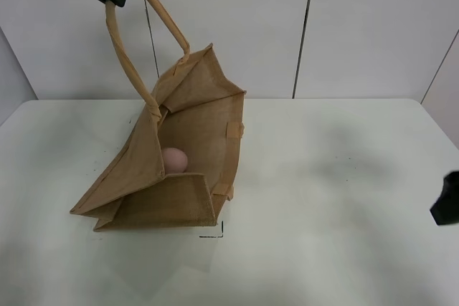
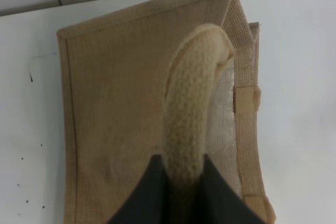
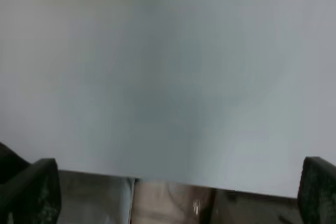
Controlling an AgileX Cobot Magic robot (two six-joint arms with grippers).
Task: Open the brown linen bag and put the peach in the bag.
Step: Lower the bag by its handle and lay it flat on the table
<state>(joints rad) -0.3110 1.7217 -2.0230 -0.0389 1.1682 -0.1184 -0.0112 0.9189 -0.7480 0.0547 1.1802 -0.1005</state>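
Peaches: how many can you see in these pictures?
1. The peach lies inside the brown linen bag, seen through its open mouth; the bag's walls could hide others.

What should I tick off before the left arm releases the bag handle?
1. Small round dusty-pink peach inside the tan-brown coarse-woven linen bag: ok.
2. Left gripper shut on the beige rolled loop handle: ok.
3. Right gripper open, empty, away from the bag: ok.
4. Bag resting on the white table: ok.
5. Bag would stand once released: cannot tell; it hangs tilted.
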